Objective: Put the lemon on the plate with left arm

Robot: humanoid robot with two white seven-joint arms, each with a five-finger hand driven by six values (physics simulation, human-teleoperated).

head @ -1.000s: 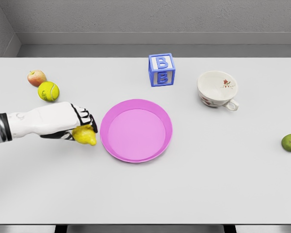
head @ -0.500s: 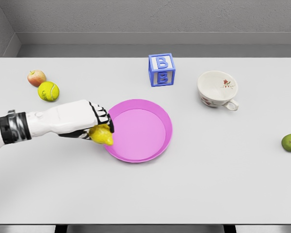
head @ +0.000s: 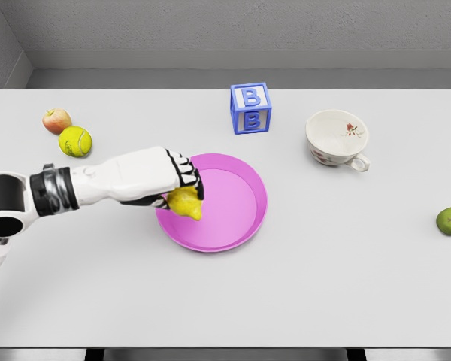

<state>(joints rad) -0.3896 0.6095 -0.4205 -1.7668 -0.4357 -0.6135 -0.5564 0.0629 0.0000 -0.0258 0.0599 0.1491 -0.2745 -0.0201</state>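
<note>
The left hand (head: pixel 177 180) comes in from the left with its fingers curled around the lemon (head: pixel 185 202), which sits just under the fingertips, over the left part of the pink plate (head: pixel 240 226). Most of the plate lies to the right of the hand on the white tabletop (head: pixel 225 301). Behind and to the left of the hand, near the forearm, sit a tennis ball (head: pixel 74 141) and an apple (head: pixel 56 120). A blue letter block (head: pixel 250 108) and a cup (head: pixel 337 138) stand farther off, beyond and right of the hand.
</note>
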